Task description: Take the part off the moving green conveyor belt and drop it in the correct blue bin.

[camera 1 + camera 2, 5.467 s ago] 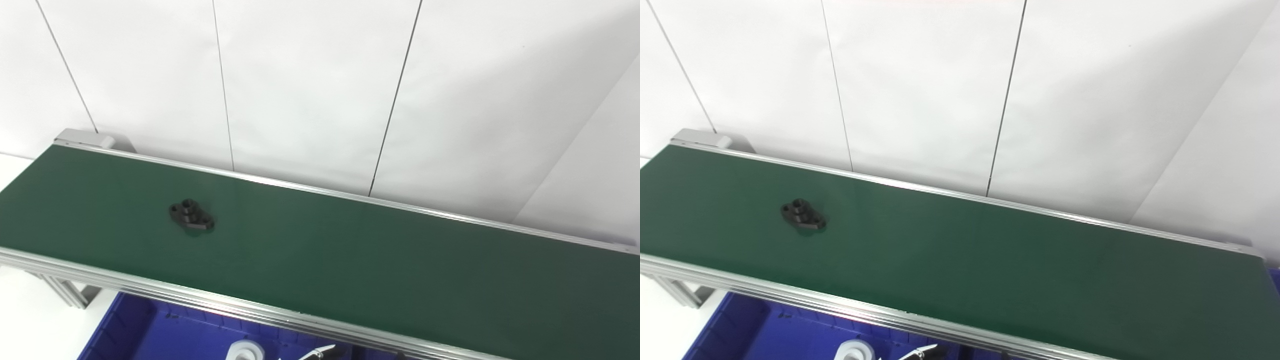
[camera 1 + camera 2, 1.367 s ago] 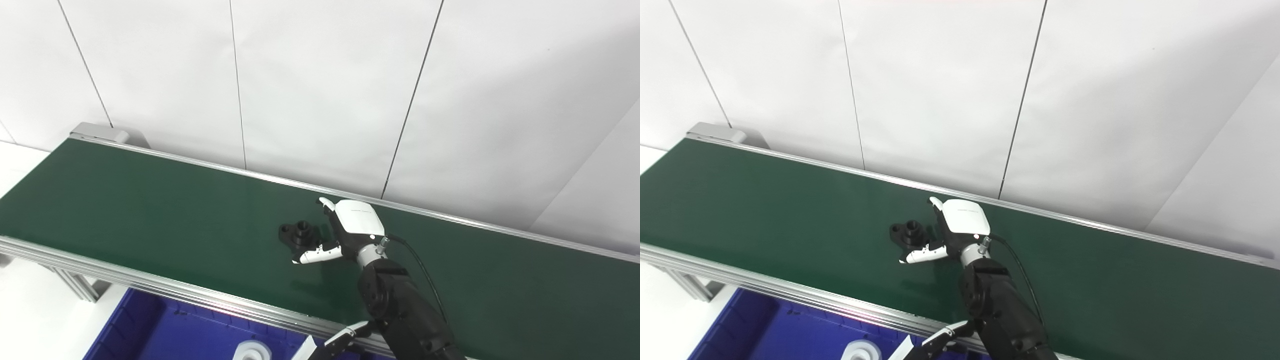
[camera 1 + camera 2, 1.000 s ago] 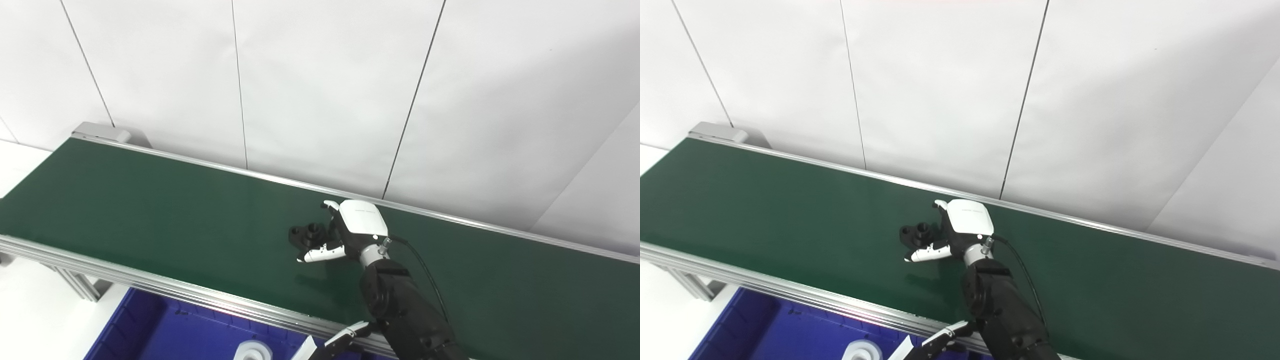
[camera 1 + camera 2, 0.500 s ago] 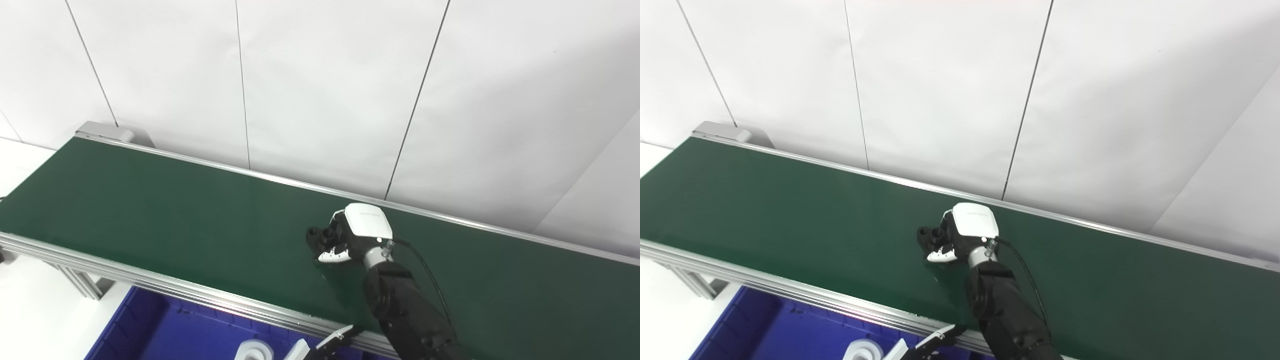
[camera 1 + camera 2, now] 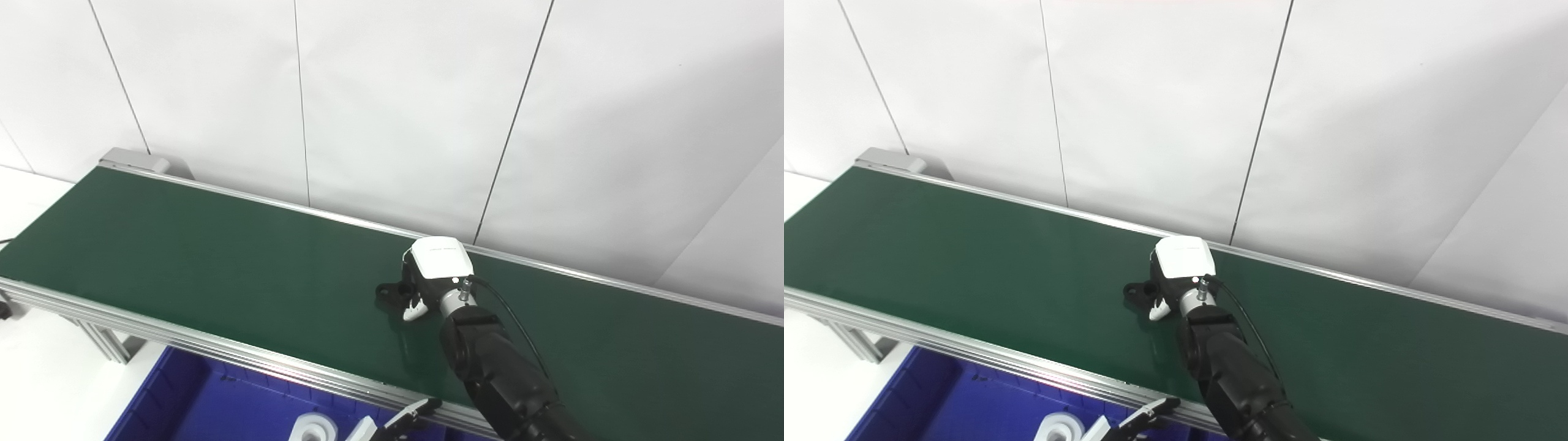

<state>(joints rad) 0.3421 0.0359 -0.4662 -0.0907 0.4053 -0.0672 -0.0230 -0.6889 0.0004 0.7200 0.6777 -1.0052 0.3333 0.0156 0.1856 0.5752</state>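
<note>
Right hand [image 5: 436, 278] is down on the green conveyor belt [image 5: 202, 257] at mid-frame, fingers curled tight around the black part [image 5: 390, 292], white thumb tip tucked under it. The white back of the hand covers most of the part; only one flange end with a hole pokes out to the left. The part sits right at belt level, whether touching it I cannot tell. The black forearm runs down to the lower right. At the bottom edge, the left hand [image 5: 1127, 422] barely peeks in by the belt's aluminium rail [image 5: 184, 343], fingers too cut off to tell. Below, the blue bin [image 5: 202, 407] holds a white ring-shaped piece [image 5: 1058, 427]. White panelled wall [image 5: 392, 98] behind.
</note>
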